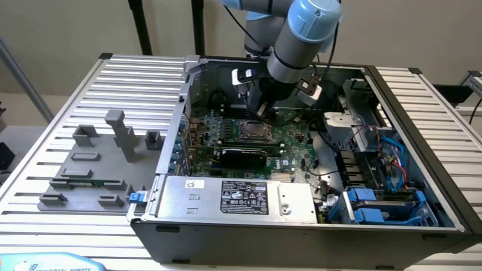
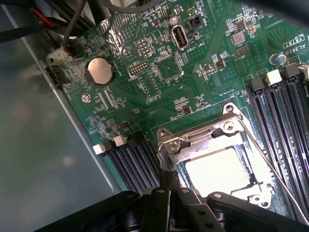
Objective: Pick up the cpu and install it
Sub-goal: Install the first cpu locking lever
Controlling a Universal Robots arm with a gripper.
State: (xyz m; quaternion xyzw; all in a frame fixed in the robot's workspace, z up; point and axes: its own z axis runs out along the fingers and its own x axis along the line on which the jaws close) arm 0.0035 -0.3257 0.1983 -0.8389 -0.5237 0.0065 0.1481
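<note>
The arm (image 1: pixel 301 39) comes down from the top centre of the exterior view into the open computer case (image 1: pixel 301 226), which lies on a ribbed worktop (image 1: pixel 68 101). The jaws (image 1: pixel 262 116) hang just above the socket (image 1: pixel 253 131) on the green board (image 1: pixel 249 147), near the middle of the frame. The jaws are together (in the wrist view their dark links are at the bottom edge).

In the wrist view the cpu (image 2: pixel 217 170) shows as a pale bright square in the lower right of the frame, lying inside the metal socket frame (image 2: pixel 193 140). The jaws are not holding it.

A round battery (image 2: pixel 99 71) sits in the upper left of the wrist view. Grey fixture blocks (image 1: pixel 98 158) stand on the worktop at the exterior view's left, right beside the case
</note>
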